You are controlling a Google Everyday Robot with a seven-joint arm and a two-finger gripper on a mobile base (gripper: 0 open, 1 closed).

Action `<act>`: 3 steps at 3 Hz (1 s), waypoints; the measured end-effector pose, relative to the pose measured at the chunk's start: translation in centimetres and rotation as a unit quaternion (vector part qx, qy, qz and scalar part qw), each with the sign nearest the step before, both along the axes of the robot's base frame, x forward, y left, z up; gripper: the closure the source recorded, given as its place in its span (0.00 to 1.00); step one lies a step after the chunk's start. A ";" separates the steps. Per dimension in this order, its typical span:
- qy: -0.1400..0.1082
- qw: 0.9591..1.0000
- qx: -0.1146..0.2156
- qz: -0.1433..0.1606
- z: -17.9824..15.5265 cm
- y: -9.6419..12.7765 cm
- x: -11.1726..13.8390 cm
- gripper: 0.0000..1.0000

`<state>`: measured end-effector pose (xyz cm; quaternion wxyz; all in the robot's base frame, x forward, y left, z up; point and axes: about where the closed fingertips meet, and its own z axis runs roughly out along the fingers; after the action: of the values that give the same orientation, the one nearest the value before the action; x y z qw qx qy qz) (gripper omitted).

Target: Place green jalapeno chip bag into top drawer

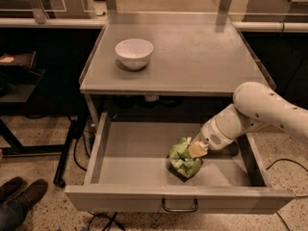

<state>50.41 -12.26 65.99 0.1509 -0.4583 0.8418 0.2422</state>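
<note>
The green jalapeno chip bag [183, 159] is crumpled inside the open top drawer [120, 177], right of its middle and close to the drawer floor. My gripper [195, 151] reaches down into the drawer from the right on a white arm [260, 112] and is shut on the bag's upper right part. The drawer is pulled fully out, with its flat front panel and dark curved handle [180, 208] at the bottom of the view.
A white bowl [134, 52] stands on the grey tabletop [192, 57] above the drawer, at the left. A person's shoes [17, 190] are on the floor at the lower left. Cables [79, 143] hang beside the drawer's left side.
</note>
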 end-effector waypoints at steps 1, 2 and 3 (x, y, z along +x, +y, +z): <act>0.006 1.000 -0.004 0.005 -1.5 0.3 -0.1 1.00; 0.014 1.000 0.009 0.022 -1.8 0.7 -0.3 0.96; 0.014 1.000 0.009 0.022 -1.8 0.7 -0.3 0.73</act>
<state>50.11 -11.58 64.19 0.1376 -0.4715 0.8316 0.2592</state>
